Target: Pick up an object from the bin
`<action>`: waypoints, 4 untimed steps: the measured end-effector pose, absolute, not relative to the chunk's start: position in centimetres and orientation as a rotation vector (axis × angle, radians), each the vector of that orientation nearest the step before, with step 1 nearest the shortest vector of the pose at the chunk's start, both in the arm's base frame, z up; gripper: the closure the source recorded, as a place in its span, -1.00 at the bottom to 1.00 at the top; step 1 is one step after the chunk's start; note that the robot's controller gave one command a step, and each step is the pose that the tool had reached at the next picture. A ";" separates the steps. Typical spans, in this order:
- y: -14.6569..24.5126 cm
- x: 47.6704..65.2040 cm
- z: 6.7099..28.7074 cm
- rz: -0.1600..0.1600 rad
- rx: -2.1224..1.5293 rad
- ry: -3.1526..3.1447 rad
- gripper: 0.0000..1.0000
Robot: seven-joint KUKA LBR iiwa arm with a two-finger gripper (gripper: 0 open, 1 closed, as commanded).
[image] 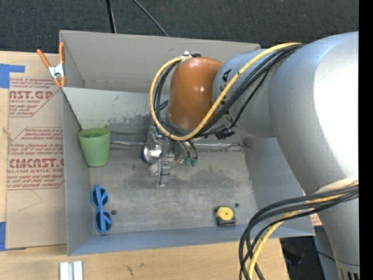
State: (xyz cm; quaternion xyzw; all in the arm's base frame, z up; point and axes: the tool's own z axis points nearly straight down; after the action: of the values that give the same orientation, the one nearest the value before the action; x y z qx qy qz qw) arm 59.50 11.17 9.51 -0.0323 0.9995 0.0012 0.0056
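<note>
My gripper (pixel 161 177) hangs over the middle of the bin floor, its metal body below the orange wrist cover, with the fingertips pointing down at bare floor. Nothing shows between them. A green plastic cup (pixel 95 146) stands upright against the left wall, well left of the gripper. A pair of blue toy glasses (pixel 101 209) lies in the front left corner. A small yellow and black tape measure (pixel 224 215) lies near the front wall, to the right of the gripper.
The arm and its yellow cables reach in from the right and cover the back right part of the bin. Bare grey floor lies around the gripper.
</note>
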 end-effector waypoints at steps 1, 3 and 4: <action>11.2 59.6 7.9 0.013 -0.080 3.111 -1.00; 6.0 56.5 8.9 -0.001 0.087 3.140 1.00; 6.2 56.6 8.8 0.001 0.083 3.140 -1.00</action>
State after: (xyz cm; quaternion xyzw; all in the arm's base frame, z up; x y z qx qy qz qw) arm 56.56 6.20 8.84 0.0264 0.9997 0.0003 0.0004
